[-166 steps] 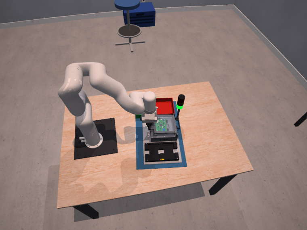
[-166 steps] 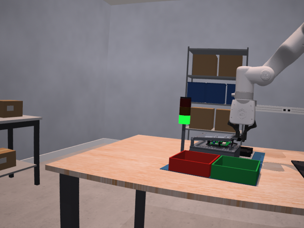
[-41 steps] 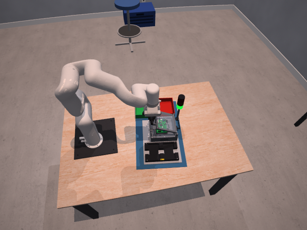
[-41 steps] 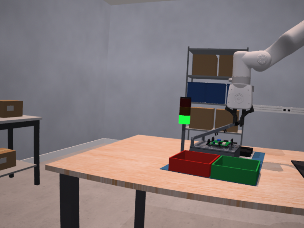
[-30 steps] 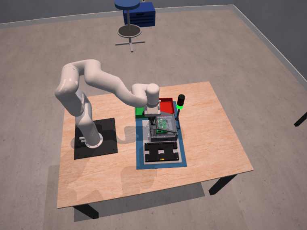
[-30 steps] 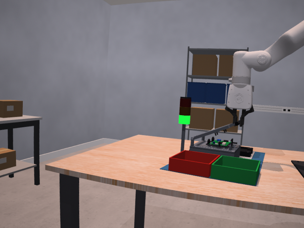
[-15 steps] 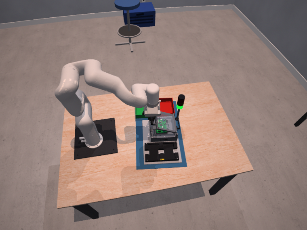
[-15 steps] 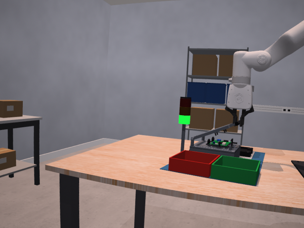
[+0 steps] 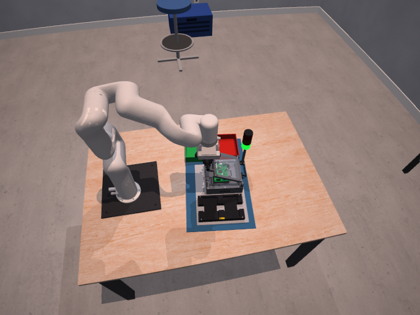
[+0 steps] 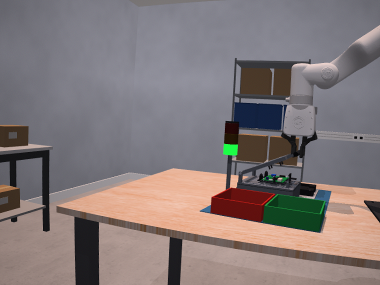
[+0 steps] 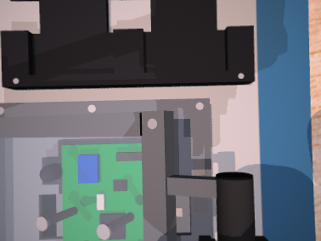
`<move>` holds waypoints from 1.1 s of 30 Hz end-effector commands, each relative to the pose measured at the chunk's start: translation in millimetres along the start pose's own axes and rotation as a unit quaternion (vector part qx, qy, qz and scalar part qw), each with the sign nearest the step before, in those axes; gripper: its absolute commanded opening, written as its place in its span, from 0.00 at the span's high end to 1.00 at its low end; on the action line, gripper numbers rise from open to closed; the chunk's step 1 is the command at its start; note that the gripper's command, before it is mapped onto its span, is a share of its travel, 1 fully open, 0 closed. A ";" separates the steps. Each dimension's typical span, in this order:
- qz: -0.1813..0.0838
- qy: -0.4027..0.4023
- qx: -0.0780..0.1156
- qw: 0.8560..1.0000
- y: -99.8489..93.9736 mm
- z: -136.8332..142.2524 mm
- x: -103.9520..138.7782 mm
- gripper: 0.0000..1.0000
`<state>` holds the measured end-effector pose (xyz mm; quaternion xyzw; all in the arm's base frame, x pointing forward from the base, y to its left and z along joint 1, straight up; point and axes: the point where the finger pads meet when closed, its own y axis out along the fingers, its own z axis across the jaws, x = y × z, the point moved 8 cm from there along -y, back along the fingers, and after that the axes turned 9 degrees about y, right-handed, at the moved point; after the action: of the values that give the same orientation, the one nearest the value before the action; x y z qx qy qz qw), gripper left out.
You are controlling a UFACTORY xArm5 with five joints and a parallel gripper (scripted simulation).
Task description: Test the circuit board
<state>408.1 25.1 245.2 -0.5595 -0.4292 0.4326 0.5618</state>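
The green circuit board [image 10: 276, 178] lies flat in the grey tester [image 10: 268, 186], seen through the clear lid in the top view [image 9: 222, 168] and in the wrist view [image 11: 102, 191]. The tester's lid [image 10: 266, 164] is tilted up on its hinge side, partly open above the board. My gripper [image 10: 298, 152] is shut on the lid's raised free edge and holds it above the tester; it also shows in the top view [image 9: 207, 165]. The signal light [image 10: 230, 149] by the tester glows green. The green bin [image 10: 294, 211] and the red bin [image 10: 240, 203] stand side by side in front of the tester.
The black tray [image 9: 221, 208] lies on the blue mat [image 11: 282, 85] beyond the tester and holds no board. A black cylinder [image 11: 235, 204] stands by the lid frame in the wrist view. The signal light's pole stands close beside the tester. A shelf with boxes is behind the table.
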 end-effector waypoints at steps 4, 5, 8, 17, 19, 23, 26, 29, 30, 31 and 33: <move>-0.001 0.000 -0.003 1.000 -13.9 -6.5 1.3 1.00; -0.001 0.000 -0.003 1.000 -16.7 -8.0 1.6 1.00; -0.001 0.000 -0.003 1.000 -25.9 -13.1 2.6 1.00; -0.001 0.000 -0.003 1.000 -49.3 -29.4 5.7 1.00; -0.001 0.000 -0.003 1.000 -49.3 -29.4 5.7 1.00; -0.001 0.000 -0.003 1.000 -54.4 -33.7 6.5 1.00; -0.001 0.000 -0.003 1.000 -56.0 -35.0 6.8 1.00; -0.001 0.000 -0.003 1.000 -56.3 -35.2 6.8 1.00; -0.001 0.000 -0.003 1.000 -56.3 -35.2 6.8 1.00; -0.001 0.000 -0.003 1.000 -56.3 -35.2 6.8 1.00; -0.001 0.000 -0.003 1.000 -56.3 -35.2 6.8 1.00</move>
<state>442.8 22.6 299.2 -0.5599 -0.4297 0.4320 0.5615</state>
